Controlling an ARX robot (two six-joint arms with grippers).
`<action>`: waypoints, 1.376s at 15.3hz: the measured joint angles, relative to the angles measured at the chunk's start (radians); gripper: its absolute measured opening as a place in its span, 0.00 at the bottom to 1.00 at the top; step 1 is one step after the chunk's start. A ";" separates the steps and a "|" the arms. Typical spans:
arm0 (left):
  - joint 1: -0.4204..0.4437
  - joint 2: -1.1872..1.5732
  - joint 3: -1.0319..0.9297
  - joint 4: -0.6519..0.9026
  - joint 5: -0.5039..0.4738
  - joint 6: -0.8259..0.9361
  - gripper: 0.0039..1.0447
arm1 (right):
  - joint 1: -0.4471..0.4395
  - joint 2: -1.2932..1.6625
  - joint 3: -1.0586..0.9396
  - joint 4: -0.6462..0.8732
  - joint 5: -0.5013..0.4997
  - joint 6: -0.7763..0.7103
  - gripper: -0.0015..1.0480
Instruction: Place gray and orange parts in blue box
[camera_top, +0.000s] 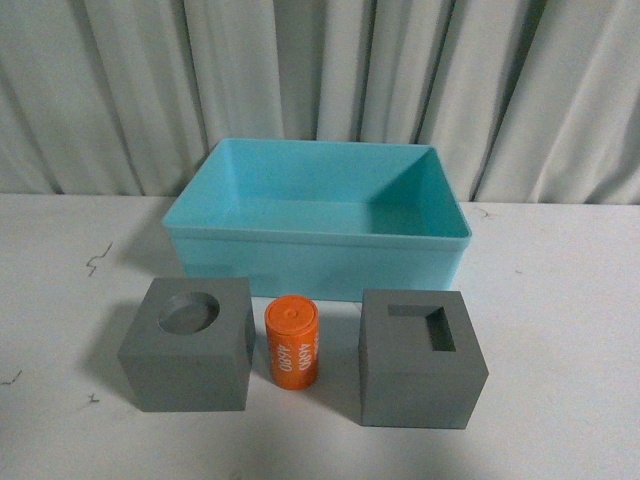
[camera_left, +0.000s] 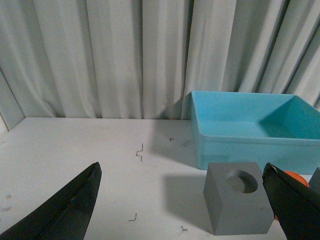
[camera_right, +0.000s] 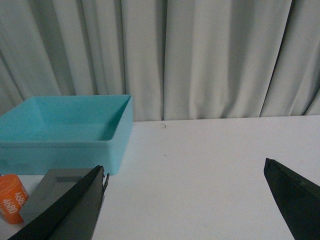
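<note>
Three parts stand in a row in front of the blue box (camera_top: 318, 250): a gray cube with a round recess (camera_top: 188, 343), an orange cylinder with white numerals (camera_top: 292, 341), and a gray cube with a rectangular recess (camera_top: 420, 357). Neither arm shows in the front view. My left gripper (camera_left: 182, 172) is open well above the table, with the round-recess cube (camera_left: 238, 204) just inside its right finger and the box (camera_left: 255, 130) beyond. My right gripper (camera_right: 185, 170) is open over bare table; the rectangular-recess cube (camera_right: 52, 187), the cylinder (camera_right: 11, 197) and the box (camera_right: 65, 135) lie beside its left finger.
A white tabletop (camera_top: 560, 300) carries everything, with small dark marks (camera_top: 97, 258) on its left part. Pale pleated curtains (camera_top: 320, 70) hang close behind the box. The inside of the box shows nothing in it.
</note>
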 joint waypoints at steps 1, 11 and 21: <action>0.000 0.000 0.000 0.000 0.000 0.000 0.94 | 0.000 0.000 0.000 0.000 0.000 0.000 0.94; 0.000 0.000 0.000 0.000 0.000 0.000 0.94 | 0.000 0.000 0.000 0.000 0.000 0.000 0.94; 0.000 0.000 0.000 0.000 0.000 0.000 0.94 | 0.002 0.004 0.003 -0.018 0.010 0.006 0.94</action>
